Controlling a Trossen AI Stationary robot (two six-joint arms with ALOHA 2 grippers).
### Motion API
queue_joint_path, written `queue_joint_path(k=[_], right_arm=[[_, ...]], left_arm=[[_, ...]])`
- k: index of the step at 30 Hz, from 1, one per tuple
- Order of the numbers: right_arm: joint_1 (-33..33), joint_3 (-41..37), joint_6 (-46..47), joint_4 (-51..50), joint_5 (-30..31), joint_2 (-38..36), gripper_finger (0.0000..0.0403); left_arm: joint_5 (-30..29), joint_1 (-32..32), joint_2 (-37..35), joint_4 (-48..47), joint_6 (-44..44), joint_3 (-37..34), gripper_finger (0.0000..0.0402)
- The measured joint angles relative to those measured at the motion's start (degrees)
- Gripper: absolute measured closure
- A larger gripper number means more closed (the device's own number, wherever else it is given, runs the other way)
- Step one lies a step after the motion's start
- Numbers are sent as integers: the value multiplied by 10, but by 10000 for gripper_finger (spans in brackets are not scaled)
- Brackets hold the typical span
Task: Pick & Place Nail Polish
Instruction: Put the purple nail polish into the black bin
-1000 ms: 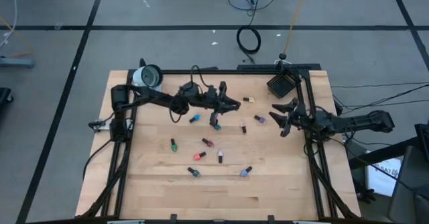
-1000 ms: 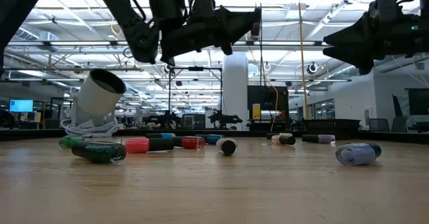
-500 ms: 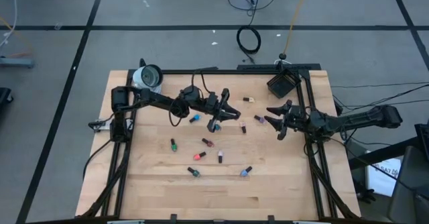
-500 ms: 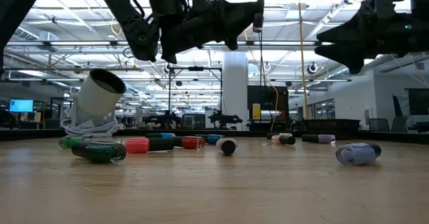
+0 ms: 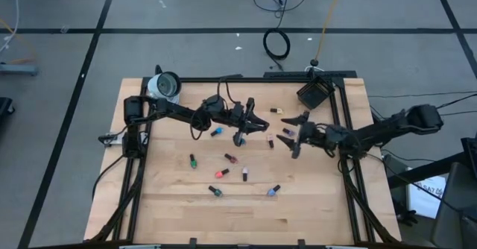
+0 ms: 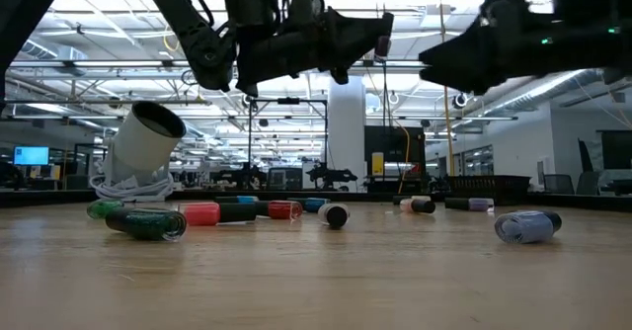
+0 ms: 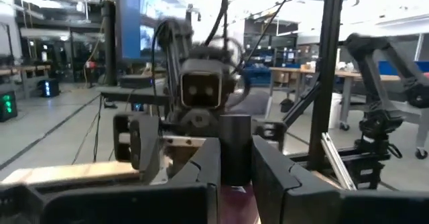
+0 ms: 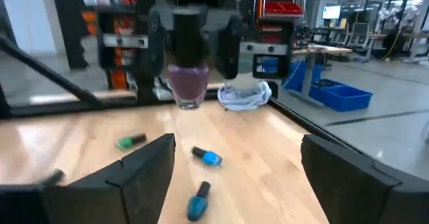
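While both arms hang above the wooden desk (image 5: pixel 313 204), this is how the scene lies:

Bottles counted: eleven nail polish bottles lie loose on the desk in the high view, and one more is held in the air, twelve in all.
Bottle colours on the desk: a beige one (image 5: pixel 276 110) near the far edge; a purple one (image 5: pixel 289 133) under the right arm; a pale pink one (image 5: pixel 270 142); two blue ones (image 5: pixel 216 132); a green one (image 5: pixel 192 160); a dark red one (image 5: pixel 231 158); a bright red one (image 5: pixel 221 174); a mauve one (image 5: pixel 244 174); a dark green one (image 5: pixel 215 191); a light blue one (image 5: pixel 273 191). That list makes eleven; the smallest are hard to tell apart.
Held bottle: a purple-tinted bottle with a dark cap (image 8: pixel 188 83), upright, cap uppermost, above the middle of the desk.
Left pincer (image 5: pixel 257 122): clenched on the cap of the held bottle, raised clear of the desk.
Right pincer (image 5: pixel 292 133): spread wide, empty, raised, facing the left pincer and near it, fingers (image 8: pixel 144 167) apart on either side of the held bottle in its wrist view.
Containers: a small black square box (image 5: pixel 314 94) sits at the far right corner of the desk; its contents cannot be made out.
Other things: a white cylinder with a coiled white cable (image 5: pixel 164 85) lies tilted at the far left corner.
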Motion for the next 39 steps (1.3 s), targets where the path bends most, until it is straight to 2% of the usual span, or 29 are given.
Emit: queue_joint_path(k=[3, 8, 13, 15, 20, 25, 35, 39], right_arm=[[-5, 33, -19, 17, -3, 43, 106], [-20, 80, -10, 21, -59, 107, 109], [-29, 121, -10, 36, -80, 158, 111], [-30, 134, -9, 39, -102, 172, 114], [-30, 149, -14, 46, -105, 184, 131], [-30, 149, -15, 52, -104, 184, 170], [-30, 149, -14, 48, -84, 184, 280], [-28, 149, -13, 40, -108, 183, 311]], left_arm=[[0, 0, 0, 0, 0, 0, 366], [0, -1, 0, -2, -4, 0, 364], [0, -3, 0, -3, 3, 0, 366], [1, -3, 0, -3, 6, 0, 366], [4, -5, 0, -7, 4, 0, 362], [6, -6, 0, -7, 6, 0, 366], [-5, -4, 0, -6, 7, 0, 369], [12, -3, 0, -5, 6, 0, 366]])
